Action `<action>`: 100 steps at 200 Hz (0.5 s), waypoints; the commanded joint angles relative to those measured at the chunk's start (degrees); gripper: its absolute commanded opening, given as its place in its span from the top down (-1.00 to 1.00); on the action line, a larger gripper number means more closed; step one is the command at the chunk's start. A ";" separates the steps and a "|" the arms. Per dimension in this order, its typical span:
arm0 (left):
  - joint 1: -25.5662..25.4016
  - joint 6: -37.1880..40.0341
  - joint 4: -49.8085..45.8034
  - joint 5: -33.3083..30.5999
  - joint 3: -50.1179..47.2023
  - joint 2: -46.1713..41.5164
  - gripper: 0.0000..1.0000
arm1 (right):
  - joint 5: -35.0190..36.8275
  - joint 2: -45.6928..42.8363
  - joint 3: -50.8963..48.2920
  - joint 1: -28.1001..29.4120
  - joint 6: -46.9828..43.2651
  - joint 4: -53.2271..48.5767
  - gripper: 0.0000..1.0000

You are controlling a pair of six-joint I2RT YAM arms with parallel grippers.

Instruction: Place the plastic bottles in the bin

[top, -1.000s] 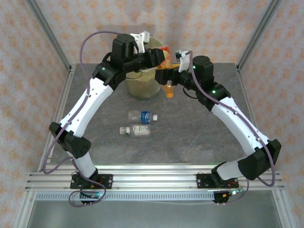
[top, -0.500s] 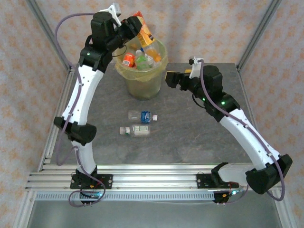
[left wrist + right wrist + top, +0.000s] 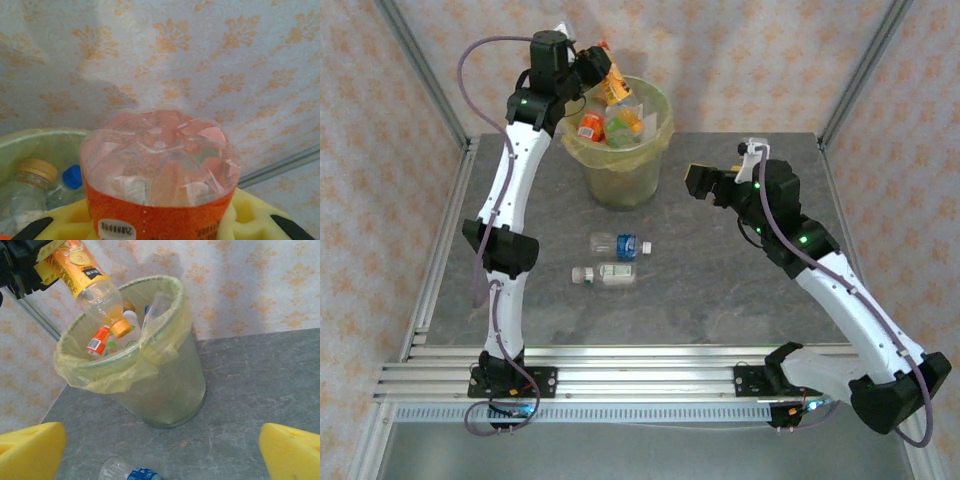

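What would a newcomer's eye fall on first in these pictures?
The orange-labelled bottle, held cap-down by the left gripper over the bin, which holds other bottles. A blue-labelled bottle and a white-labelled bottle lie on the table in front of the bin, and the right gripper stands open to its right.

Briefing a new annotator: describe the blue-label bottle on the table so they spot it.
Find the bin at the far side of the table. Two bottles lie in front of it; the blue-label bottle is the nearer to the bin. Its neighbour, the white-label bottle, has no blue.
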 commanded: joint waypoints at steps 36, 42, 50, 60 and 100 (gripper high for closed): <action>1.25 3.01 0.80 7.46 2.46 2.58 0.30 | 3.21 -1.35 -1.78 0.16 1.80 -1.47 -0.98; 1.26 2.62 1.07 8.01 2.53 3.01 0.30 | 3.09 -1.25 -1.87 0.16 1.80 -1.37 -0.98; 1.27 1.95 1.56 8.89 2.60 3.67 0.30 | 2.91 -1.06 -1.80 0.16 1.94 -1.12 -0.98; 1.25 0.86 2.42 10.03 2.89 4.56 0.30 | 2.74 -0.71 -1.61 0.16 1.93 -1.19 -0.98; 1.25 -1.51 2.63 12.24 4.46 7.59 0.30 | 2.87 -0.32 -1.43 0.16 2.04 -1.65 -0.98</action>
